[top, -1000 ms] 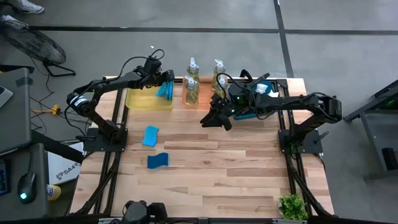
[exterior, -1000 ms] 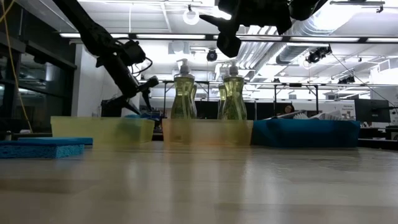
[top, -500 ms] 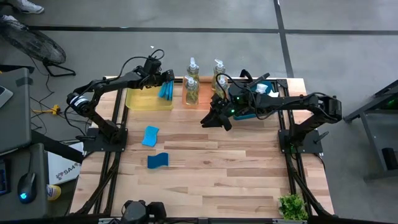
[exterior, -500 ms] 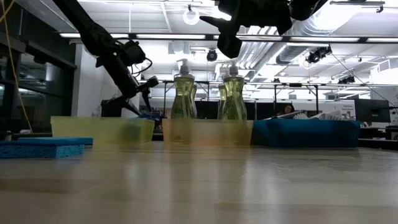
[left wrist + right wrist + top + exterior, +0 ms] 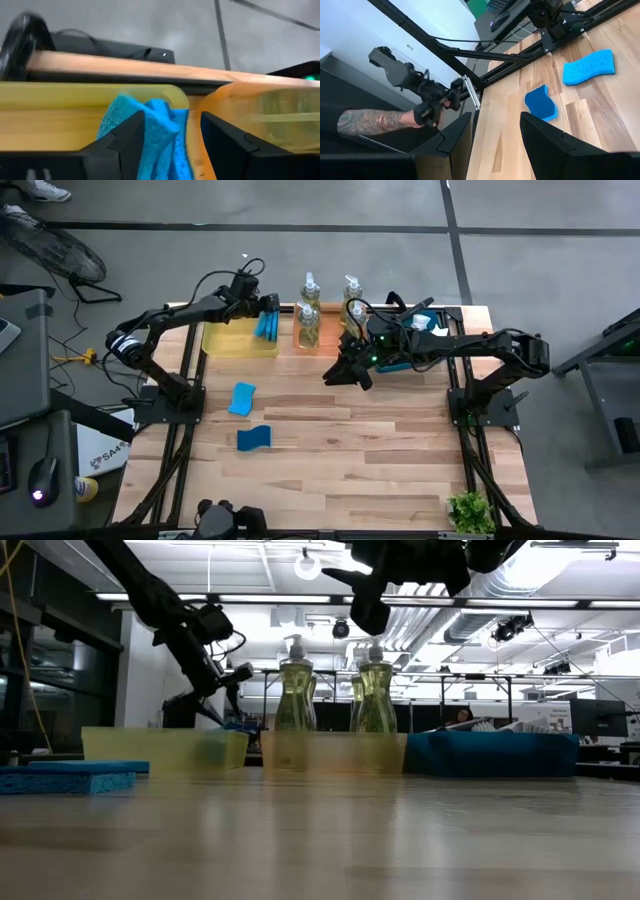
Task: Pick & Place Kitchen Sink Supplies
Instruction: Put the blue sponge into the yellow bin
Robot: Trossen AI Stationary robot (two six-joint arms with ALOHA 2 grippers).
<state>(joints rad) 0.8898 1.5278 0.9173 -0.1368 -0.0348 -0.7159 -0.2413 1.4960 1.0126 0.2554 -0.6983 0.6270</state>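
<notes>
Jaws on my left gripper (image 5: 165,145) are part open around a blue sponge (image 5: 150,132) standing in the yellow tray (image 5: 240,338) close to its right wall. As I see it, the sponge is already let go and stays inside the tray. Right gripper (image 5: 335,373) parked mid-table, jaws apart, holding nothing.

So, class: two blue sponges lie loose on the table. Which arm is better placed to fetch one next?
Probably the right. The right gripper hangs open and empty, while the left gripper is at the yellow tray, part open, having let go of a blue sponge. The loose sponges lie nearer the left side, though.
</notes>
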